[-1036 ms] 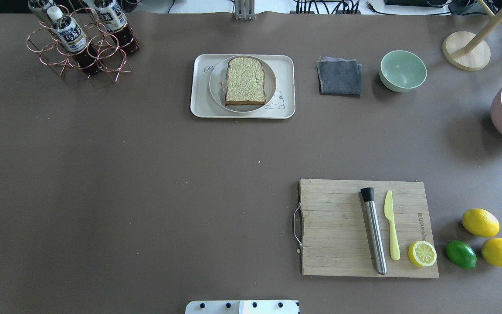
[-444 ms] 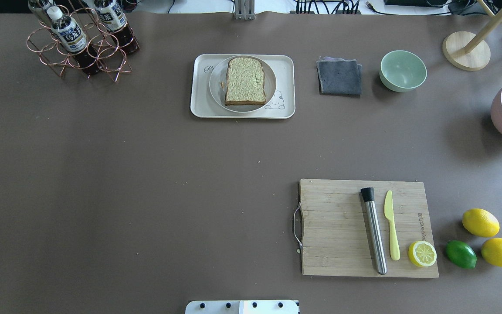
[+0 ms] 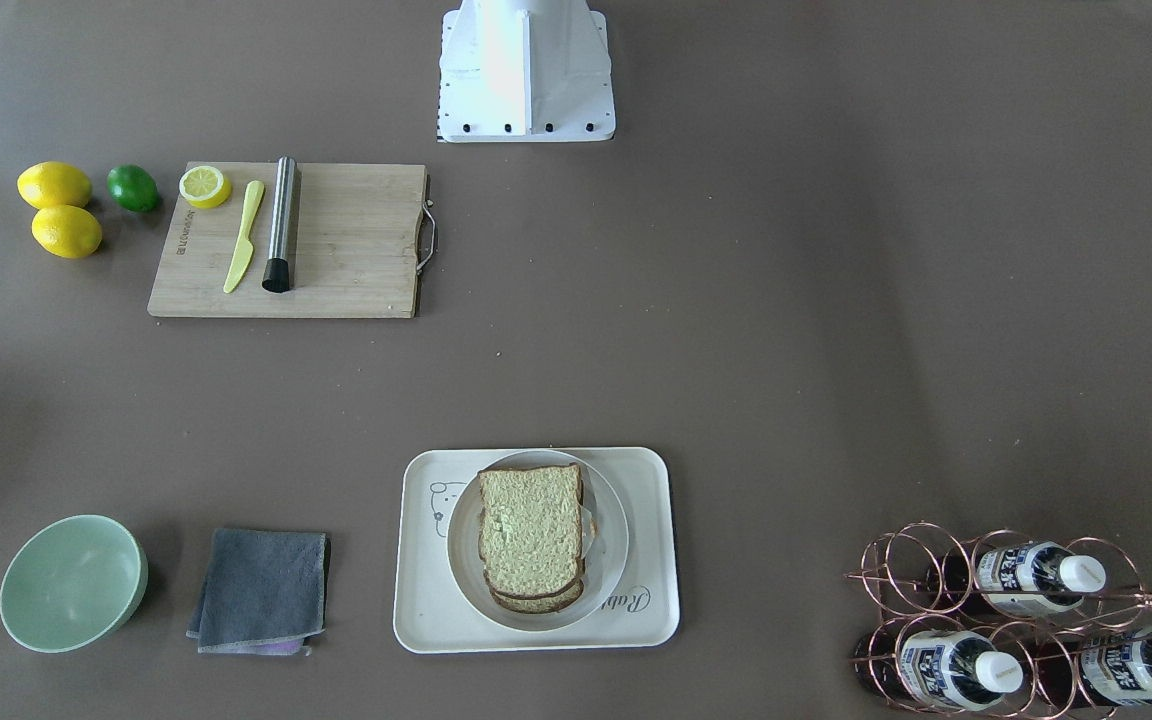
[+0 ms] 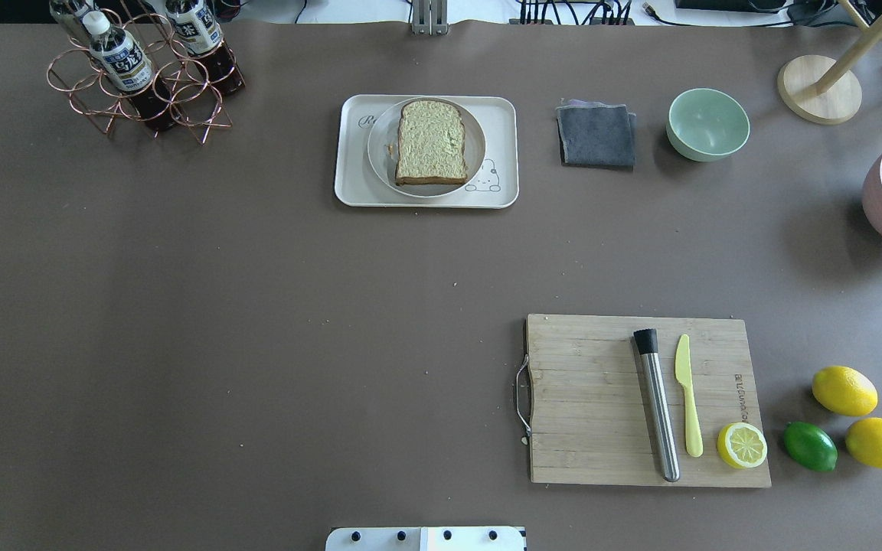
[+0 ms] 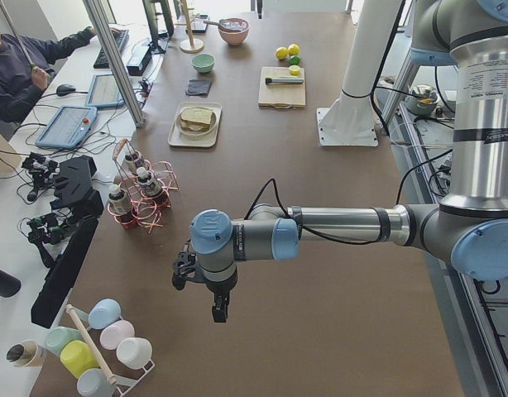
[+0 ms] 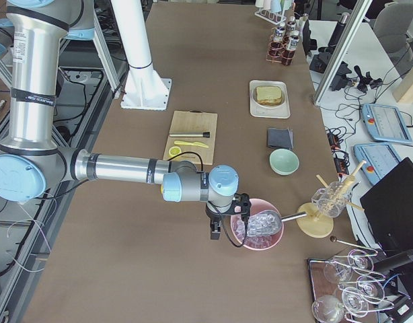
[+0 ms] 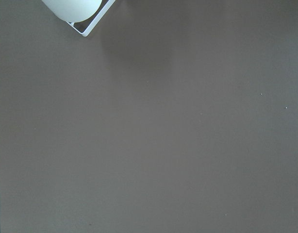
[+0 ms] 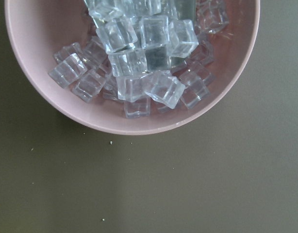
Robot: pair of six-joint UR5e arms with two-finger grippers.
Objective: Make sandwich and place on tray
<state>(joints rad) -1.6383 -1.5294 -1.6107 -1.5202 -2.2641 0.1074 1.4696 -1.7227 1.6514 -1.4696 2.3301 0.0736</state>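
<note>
sandwich (image 3: 530, 532) is sitting stacked on the round plate (image 3: 462, 555) inside the tray (image 3: 416, 600) | left gripper (image 5: 220, 312) and right gripper (image 6: 214, 233) are hanging at opposite table ends, how wide: cannot tell | I'm judging it finished; arms are best parking clear, touching nothing

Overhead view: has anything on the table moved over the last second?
Nothing visibly changed. The sandwich sits on the round plate in the tray as before, and the cutting board with its tools lies where it did.
</note>
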